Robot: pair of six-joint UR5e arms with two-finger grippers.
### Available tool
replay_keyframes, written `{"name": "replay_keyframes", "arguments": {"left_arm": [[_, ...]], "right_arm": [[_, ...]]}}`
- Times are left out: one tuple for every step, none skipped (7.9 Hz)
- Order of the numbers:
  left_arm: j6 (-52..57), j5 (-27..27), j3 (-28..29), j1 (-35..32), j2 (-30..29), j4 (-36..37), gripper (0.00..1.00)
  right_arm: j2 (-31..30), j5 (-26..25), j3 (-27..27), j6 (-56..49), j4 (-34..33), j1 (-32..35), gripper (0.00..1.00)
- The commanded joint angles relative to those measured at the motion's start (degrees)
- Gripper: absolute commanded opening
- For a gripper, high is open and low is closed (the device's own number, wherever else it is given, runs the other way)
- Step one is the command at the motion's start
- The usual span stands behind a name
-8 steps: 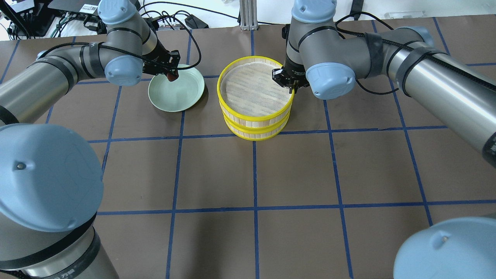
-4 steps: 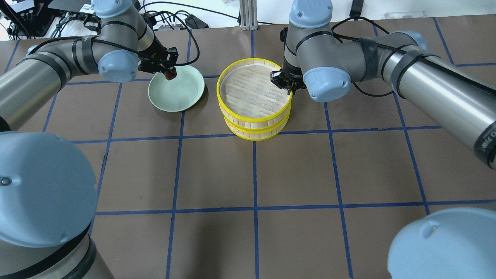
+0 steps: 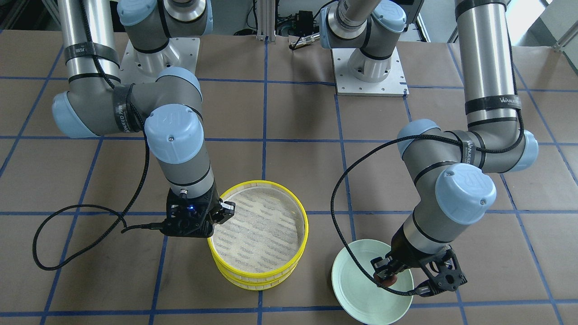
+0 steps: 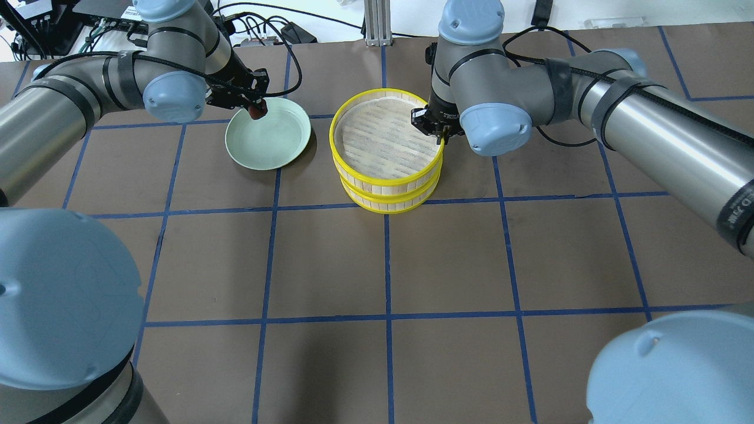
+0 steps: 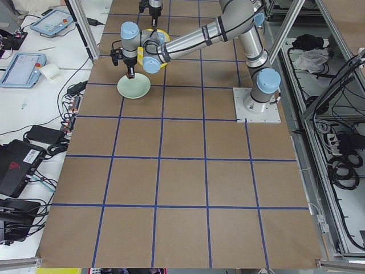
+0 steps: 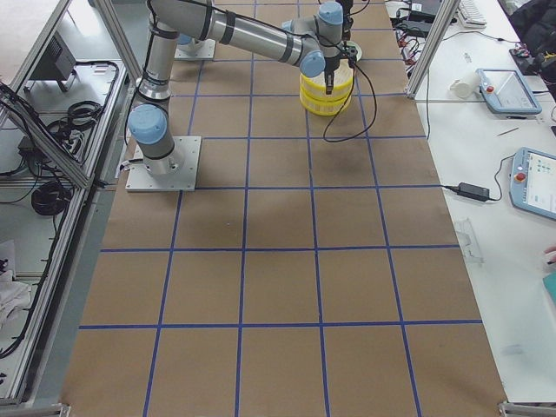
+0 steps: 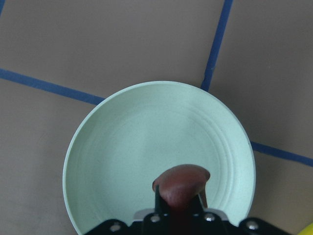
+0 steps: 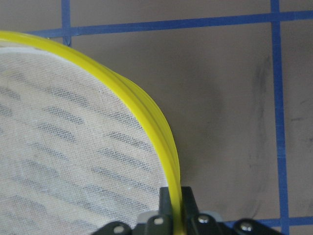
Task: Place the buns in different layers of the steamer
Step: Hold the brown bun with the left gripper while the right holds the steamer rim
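The dark bun [image 7: 182,181] is in my left gripper [image 4: 253,107], whose jaws are clamped on its sides so that its rounded end pokes out past the tips. In the overhead view it hangs over the green plate [image 4: 277,144] at about the plate's eleven o'clock, and it looks raised off the dish rather than resting on it. The plate is otherwise bare. I see no white bun anywhere; whether it lies in the lower layer, I cannot tell.

At three o'clock from the plate stands the steamer, its top tray [image 4: 386,179] stacked on the bottom tray [image 4: 389,207]. The top tray's striped mesh floor is bare. My right gripper [image 8: 175,197] pinches that tray's yellow rim at its three o'clock, one jaw inside the wall and one outside, closed on it. I judge that this grip is there to set the tray down on the layer beneath, then let go. The bun waits high on the left so the two arms keep well apart.

Both trays sit near twelve o'clock on the brown table [image 4: 447,259]. My next move would carry the bun toward three o'clock, over the rim.
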Motion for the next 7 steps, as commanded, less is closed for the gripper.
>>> {"name": "replay_keyframes", "arguments": {"left_arm": [[0.00,0.25,-0.19,0.00,0.24,-0.45,0.05],[0.00,0.34,-0.45,0.00,0.16,-0.54,0.05],[0.00,0.34,-0.63,0.00,0.42,-0.54,0.05],[0.00,0.34,-0.63,0.00,0.68,-0.54,0.05],[-0.09,0.34,-0.80,0.00,1.29,-1.24,0.05],[-0.09,0.43,-1.07,0.00,1.82,-2.38,0.05],[-0.09,0.43,-1.07,0.00,2.00,-2.65,0.05]], "right_arm": [[0.48,-0.19,0.00,-0.03,-0.45,-0.09,0.00],[0.48,-0.28,0.00,-0.03,-0.54,-0.09,0.00],[0.48,-0.28,0.00,-0.03,-0.63,-0.09,0.00],[0.48,-0.37,0.00,-0.03,-0.63,-0.09,0.00],[0.57,-0.37,0.00,-0.03,-0.63,-0.17,0.00],[0.57,-0.37,0.00,-0.03,-0.63,-0.26,0.00],[0.57,-0.28,0.00,-0.03,-0.63,-0.52,0.00]]}}
